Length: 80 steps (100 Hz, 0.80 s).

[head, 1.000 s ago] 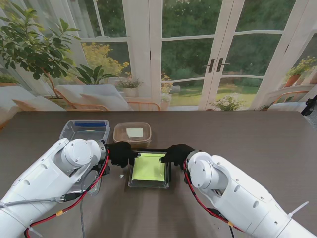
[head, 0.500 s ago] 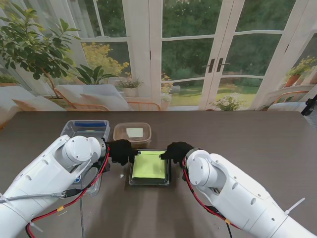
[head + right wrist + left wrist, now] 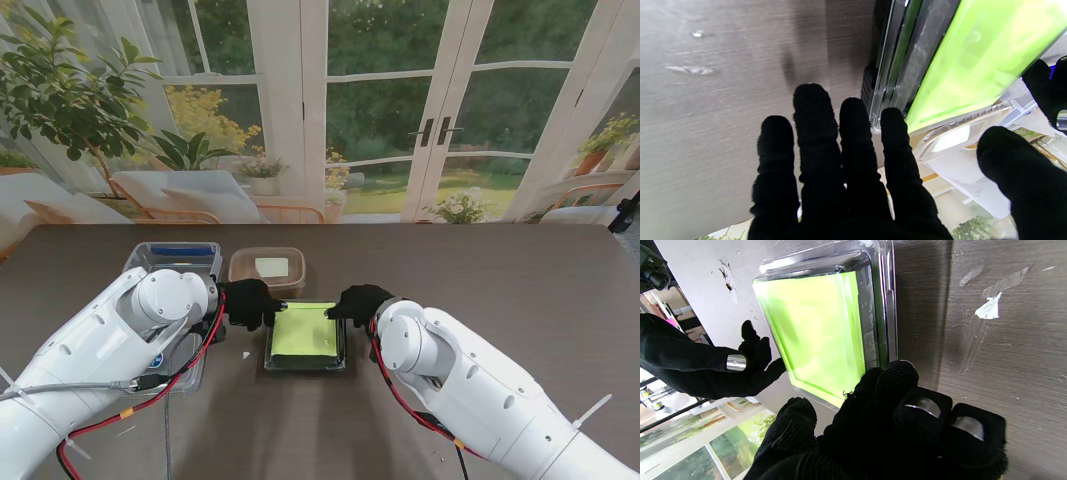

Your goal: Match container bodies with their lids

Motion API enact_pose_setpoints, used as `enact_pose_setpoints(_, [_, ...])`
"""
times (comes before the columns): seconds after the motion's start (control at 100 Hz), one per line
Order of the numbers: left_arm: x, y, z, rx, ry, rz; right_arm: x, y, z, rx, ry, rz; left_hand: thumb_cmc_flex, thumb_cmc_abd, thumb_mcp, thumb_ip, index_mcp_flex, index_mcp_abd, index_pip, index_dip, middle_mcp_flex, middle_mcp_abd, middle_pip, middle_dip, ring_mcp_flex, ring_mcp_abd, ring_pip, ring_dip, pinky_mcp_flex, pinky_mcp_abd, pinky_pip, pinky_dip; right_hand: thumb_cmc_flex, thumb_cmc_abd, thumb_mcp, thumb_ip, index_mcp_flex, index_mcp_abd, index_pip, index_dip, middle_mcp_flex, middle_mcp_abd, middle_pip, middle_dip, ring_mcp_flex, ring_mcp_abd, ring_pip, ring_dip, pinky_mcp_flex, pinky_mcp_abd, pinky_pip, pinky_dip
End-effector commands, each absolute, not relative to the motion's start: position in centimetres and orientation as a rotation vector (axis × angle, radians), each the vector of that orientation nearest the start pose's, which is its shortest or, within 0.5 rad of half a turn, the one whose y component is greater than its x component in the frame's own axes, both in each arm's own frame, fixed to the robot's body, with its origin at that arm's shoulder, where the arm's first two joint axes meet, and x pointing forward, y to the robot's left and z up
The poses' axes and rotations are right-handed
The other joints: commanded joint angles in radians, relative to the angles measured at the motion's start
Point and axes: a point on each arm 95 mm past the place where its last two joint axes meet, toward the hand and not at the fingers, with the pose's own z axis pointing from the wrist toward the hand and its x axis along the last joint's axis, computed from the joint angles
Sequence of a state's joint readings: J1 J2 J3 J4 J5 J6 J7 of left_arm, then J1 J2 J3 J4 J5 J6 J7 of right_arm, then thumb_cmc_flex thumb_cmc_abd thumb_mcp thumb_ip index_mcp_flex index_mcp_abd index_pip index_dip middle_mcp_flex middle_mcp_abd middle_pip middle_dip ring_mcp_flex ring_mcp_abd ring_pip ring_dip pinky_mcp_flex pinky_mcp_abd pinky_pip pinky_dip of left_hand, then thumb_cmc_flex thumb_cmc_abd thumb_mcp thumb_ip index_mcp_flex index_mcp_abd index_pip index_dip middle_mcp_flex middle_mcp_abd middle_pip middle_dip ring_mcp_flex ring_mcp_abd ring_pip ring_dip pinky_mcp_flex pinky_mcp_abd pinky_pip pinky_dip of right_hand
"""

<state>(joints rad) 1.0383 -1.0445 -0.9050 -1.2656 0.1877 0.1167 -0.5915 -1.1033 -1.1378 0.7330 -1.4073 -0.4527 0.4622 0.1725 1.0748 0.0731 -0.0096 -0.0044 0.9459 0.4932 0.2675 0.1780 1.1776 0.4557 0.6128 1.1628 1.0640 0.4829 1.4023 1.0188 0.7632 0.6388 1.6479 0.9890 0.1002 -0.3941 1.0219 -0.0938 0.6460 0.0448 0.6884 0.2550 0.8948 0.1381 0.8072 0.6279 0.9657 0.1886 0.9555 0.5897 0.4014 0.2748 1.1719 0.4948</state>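
The clear plastic box with a lime-green insert (image 3: 304,335) sits on the dark wood-grain tabletop (image 3: 480,270), nearer its near edge than the far one, its clear lid seemingly already on. The left hand (image 3: 248,302) and right hand (image 3: 360,300) flank its two far corners, probably to press or square the lid. Left fingers (image 3: 897,380) curl onto one corner; right fingers (image 3: 853,116) are spread, barely touching the rim, gripping nothing
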Motion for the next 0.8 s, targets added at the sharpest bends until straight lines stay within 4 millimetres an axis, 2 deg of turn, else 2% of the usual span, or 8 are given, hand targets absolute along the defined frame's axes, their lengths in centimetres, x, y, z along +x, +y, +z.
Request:
enact_pose_setpoints(0.0, [49.4, -2.1, -30.9, -2.082, 1.86, -1.437, 46.7, 9.6, -32.5, -2.354, -2.054, -1.726, 0.001, 0.045, -0.007, -0.005, -0.003, 0.034, -0.015, -0.007, 0.008, 0.028, 0.043, 0.021, 0.023, -0.007, 0.022, 0.003, -0.009, -0.032, 0.027, 0.018, -0.004, 0.033, 0.007, 0.019, -0.023, -0.016, -0.011, -0.011, -0.024, -0.019, 0.005, -0.004, 0.035, 0.015, 0.007, 0.004, -0.025, 0.03, 0.034, 0.022])
enact_pose_setpoints(0.56, [49.3, -2.0, -31.2, -2.093, 1.867, -1.405, 46.8, 9.1, -33.4, -2.382, -2.047, -1.695, -0.002, 0.043, -0.007, -0.004, -0.002, 0.03, -0.014, -0.006, 0.009, 0.026, 0.045, 0.02, 0.023, -0.01, 0.022, 0.003, -0.01, -0.033, 0.027, 0.018, -0.004, 0.034, 0.005, 0.019, -0.045, -0.003, -0.011, -0.01, -0.027, -0.02, 0.006, -0.005, 0.033, 0.015, 0.008, 0.004, -0.027, 0.031, 0.034, 0.022])
enact_pose_setpoints(0.79, [49.1, -1.8, -31.7, -2.106, 1.859, -1.389, 46.7, 8.9, -33.7, -2.386, -2.051, -1.686, -0.003, 0.042, -0.006, -0.004, -0.003, 0.029, -0.013, -0.006, 0.009, 0.026, 0.045, 0.02, 0.023, -0.01, 0.022, 0.003, -0.01, -0.034, 0.027, 0.018, -0.005, 0.035, 0.004, 0.019, -0.08, 0.023, -0.015, -0.01, -0.035, -0.017, 0.008, -0.005, 0.03, 0.018, 0.01, 0.005, -0.029, 0.029, 0.034, 0.022])
